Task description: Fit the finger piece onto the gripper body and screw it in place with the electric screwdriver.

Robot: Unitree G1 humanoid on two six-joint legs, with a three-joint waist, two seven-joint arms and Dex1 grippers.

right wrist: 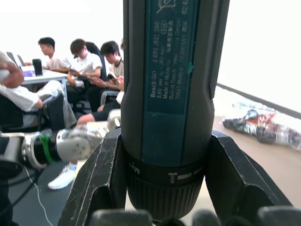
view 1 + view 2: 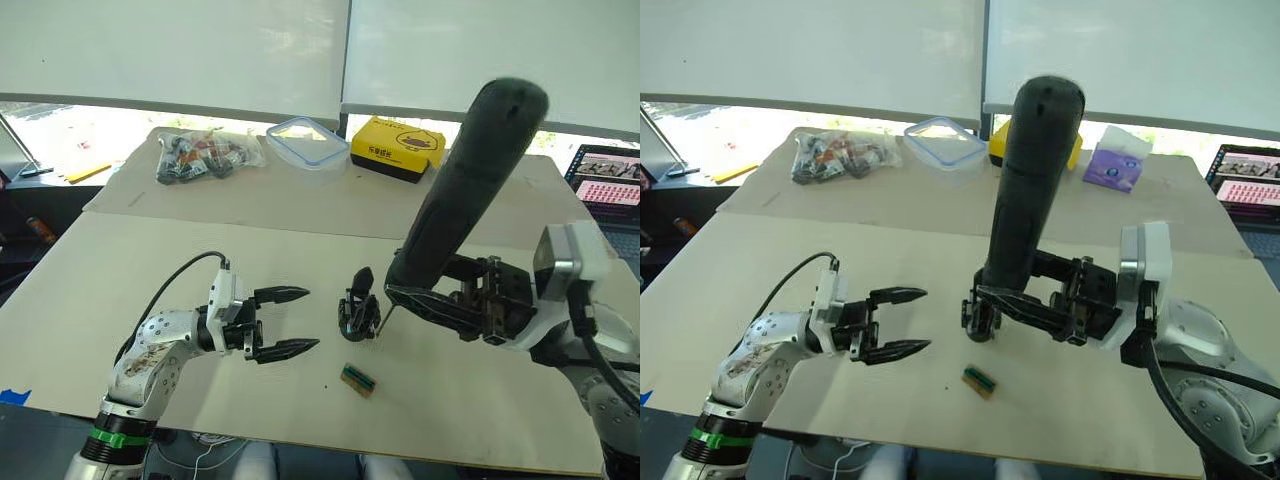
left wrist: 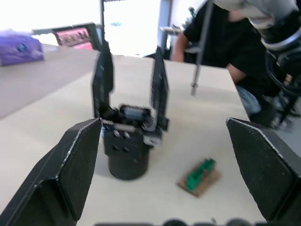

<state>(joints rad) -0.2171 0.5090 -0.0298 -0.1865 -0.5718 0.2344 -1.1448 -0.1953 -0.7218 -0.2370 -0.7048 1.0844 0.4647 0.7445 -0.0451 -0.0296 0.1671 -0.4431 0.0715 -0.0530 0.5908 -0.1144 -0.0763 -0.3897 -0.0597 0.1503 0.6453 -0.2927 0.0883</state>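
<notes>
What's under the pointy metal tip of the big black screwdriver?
The electric screwdriver, clamped in the right gripper, points its bit down beside the gripper body standing on the table. Whether the tip touches a screw cannot be seen. A small green-and-brown block lies nearby.

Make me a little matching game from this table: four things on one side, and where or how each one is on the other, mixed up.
Things:
1. electric screwdriver
2. left gripper
3. small green block
4. yellow box

States:
a. lying flat near the table's front edge
b. open, holding nothing
c. at the far side of the table
d. clamped upright in the right gripper

Pairs: 1-d, 2-b, 3-a, 4-c
</notes>
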